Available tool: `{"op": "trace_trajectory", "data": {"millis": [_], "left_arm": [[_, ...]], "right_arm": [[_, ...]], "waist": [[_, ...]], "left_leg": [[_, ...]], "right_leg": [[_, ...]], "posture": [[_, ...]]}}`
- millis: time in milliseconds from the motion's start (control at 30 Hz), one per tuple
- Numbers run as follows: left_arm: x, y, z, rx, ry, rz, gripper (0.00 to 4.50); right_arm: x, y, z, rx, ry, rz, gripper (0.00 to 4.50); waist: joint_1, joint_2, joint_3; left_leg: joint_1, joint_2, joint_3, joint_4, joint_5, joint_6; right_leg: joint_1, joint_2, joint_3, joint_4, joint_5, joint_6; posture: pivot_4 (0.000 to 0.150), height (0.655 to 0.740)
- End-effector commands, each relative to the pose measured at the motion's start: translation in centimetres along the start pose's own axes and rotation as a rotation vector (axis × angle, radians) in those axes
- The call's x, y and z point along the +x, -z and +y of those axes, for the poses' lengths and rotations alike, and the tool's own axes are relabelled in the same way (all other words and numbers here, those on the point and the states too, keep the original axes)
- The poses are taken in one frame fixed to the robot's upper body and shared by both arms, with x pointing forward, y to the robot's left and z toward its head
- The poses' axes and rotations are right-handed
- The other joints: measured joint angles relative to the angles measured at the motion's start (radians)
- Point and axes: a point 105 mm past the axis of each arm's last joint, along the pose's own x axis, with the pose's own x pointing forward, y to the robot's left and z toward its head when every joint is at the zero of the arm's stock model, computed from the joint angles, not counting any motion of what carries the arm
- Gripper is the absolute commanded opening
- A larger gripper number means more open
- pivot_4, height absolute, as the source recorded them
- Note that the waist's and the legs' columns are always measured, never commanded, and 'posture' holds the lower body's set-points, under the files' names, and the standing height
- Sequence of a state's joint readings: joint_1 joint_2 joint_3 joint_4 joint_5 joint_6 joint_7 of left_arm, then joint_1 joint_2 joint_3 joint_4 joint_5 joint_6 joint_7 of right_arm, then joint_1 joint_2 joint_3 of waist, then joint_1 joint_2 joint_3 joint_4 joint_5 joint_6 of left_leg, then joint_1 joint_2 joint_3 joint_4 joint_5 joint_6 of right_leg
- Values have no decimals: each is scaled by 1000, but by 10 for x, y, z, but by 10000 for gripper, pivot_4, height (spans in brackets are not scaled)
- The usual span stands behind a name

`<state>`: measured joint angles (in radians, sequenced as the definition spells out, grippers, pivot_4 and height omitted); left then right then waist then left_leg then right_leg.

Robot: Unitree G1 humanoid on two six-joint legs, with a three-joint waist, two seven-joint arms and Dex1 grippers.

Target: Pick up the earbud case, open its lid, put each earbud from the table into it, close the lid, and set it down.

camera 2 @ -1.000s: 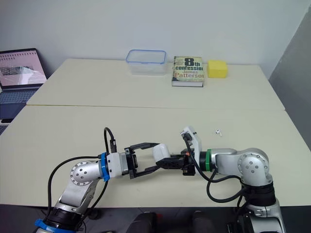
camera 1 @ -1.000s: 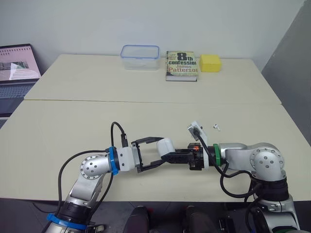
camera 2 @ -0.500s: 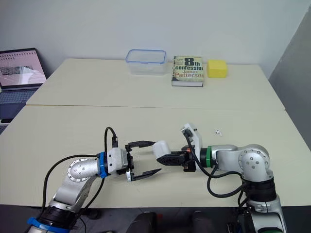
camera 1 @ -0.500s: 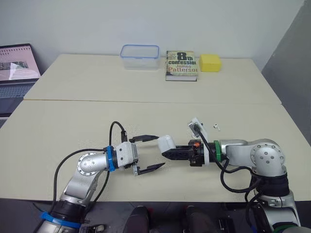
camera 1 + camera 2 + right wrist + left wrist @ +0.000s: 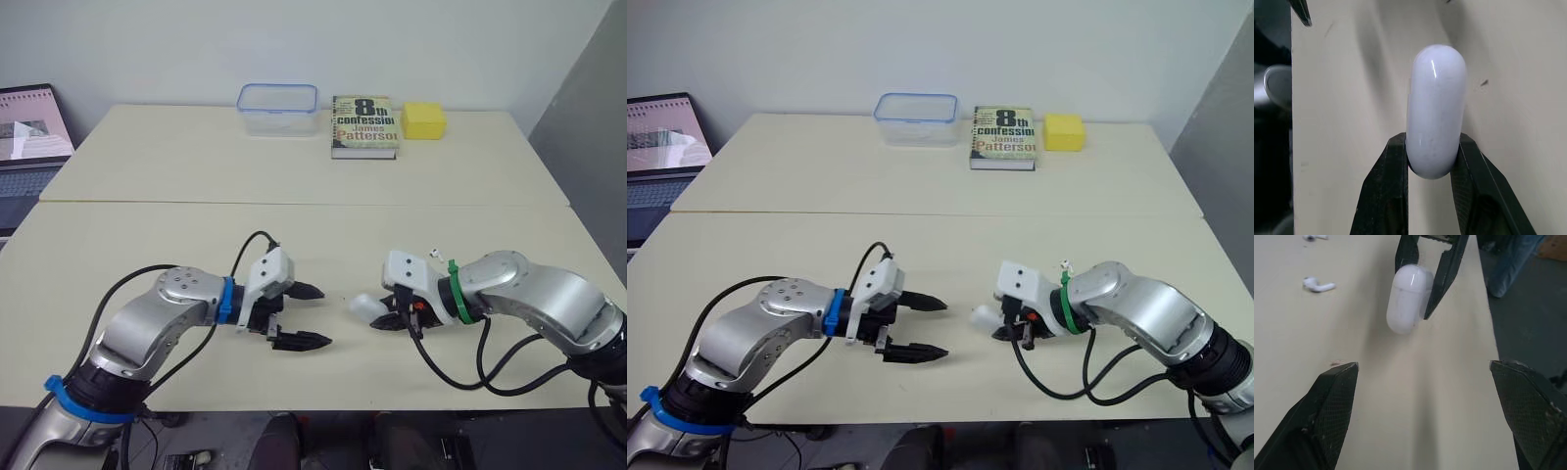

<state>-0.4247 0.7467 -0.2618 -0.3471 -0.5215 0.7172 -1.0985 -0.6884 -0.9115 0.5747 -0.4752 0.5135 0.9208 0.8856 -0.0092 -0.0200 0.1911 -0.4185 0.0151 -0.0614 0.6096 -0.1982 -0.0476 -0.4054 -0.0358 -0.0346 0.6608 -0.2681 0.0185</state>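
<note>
While right fingers (image 5: 1393,196) clench case (image 5: 1436,107) by one end, low over surface (image 5: 147,235), left fingers (image 5: 1332,396) hang spread, empty, well apart. Better: left comes to free end, pries it open; right must clamp firm, case level.

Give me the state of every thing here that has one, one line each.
right gripper: shut on the white oval earbud case.
white oval earbud case: lid shut.
left gripper: open, holding nothing.
white earbud: loose on the beige table, outside the case.
clear plastic box with blue-rimmed lid: lid on.
paperback book: closed, lying flat.
laptop: open, screen lit.
</note>
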Motion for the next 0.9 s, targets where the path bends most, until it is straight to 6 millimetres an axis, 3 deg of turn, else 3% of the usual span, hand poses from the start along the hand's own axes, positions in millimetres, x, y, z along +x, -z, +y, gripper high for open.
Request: {"op": "trace_trajectory", "data": {"millis": [33,300,667,767,900], "left_arm": [[10,-8,-4,83,17,30,45000],[24,-15,17,106,-75,2,45000],[29,-15,9,92,-12,-19,45000],[30,-15,8,96,-1,-19,39394],[31,-14,6,94,18,-13,26788]], "right_arm": [[-2,-15,4,-116,-12,-30,7513],[-4,-23,0,-139,-12,-45,7514],[-5,-27,1,-145,-13,-57,7513],[-7,-32,2,-156,-18,-66,7514],[-7,-35,3,-160,-21,-77,7513]], "waist": [[0,0,0],[1,0,0],[1,0,0],[1,0,0],[1,0,0]], "left_leg": [[0,0,0,0,0,0],[1,0,0,3,0,0],[1,0,0,4,0,0],[1,0,0,4,0,0],[1,0,0,4,0,0]], "right_leg": [[0,0,0,0,0,0],[0,0,1,3,0,0],[1,0,1,4,1,0],[1,0,1,5,1,0],[1,0,1,5,1,0]], "posture": [[1500,7400],[1500,7400],[1500,7400],[1500,7400],[1500,7400]]}}
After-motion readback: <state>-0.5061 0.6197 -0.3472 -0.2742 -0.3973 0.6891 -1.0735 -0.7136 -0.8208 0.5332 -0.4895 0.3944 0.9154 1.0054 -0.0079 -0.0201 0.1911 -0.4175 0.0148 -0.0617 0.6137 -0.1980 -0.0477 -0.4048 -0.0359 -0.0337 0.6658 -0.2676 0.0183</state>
